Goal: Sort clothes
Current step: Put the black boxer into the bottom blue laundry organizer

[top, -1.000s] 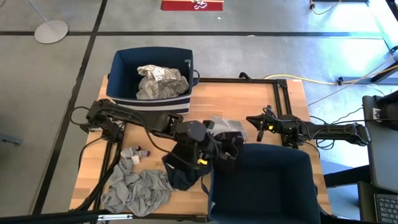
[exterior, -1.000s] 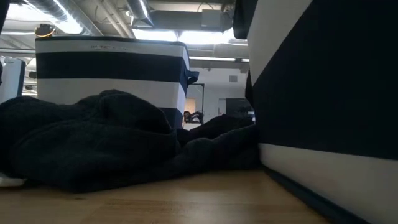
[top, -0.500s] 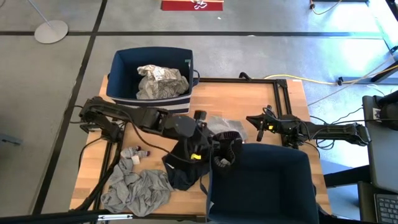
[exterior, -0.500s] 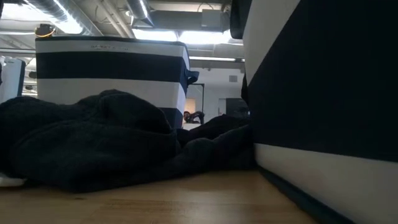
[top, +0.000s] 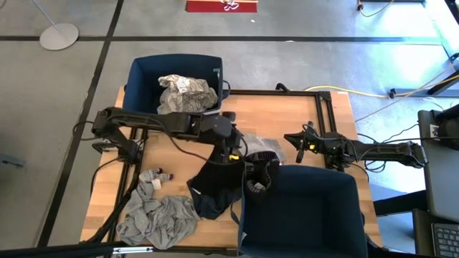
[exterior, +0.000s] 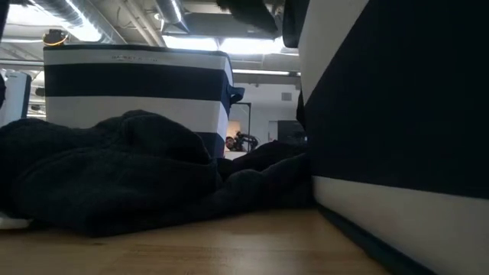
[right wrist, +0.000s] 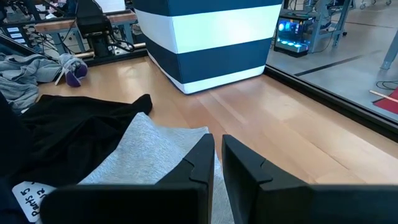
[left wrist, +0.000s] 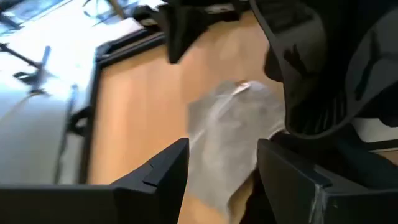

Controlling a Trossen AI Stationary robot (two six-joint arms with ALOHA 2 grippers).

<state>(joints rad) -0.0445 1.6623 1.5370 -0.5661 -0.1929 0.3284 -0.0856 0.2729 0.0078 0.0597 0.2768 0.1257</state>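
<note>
Sorting is, by our judgement, only partly done: one crumpled white garment with black pattern lies in the far navy fabric bin with white stripe, and a black garment with grey bands hangs into the near navy bin at its back left corner. We see a black garment heaped in the middle of the wooden table, partly draped against the near bin's wall, its long axis running roughly from table centre toward the front edge. A flat light grey cloth lies just beyond it, and a rumpled grey garment sprawls at the front left corner. Our left gripper hovers above the black heap with fingers parted, grasping nothing. Our right gripper waits at the right side, fingers clenched and empty
</note>
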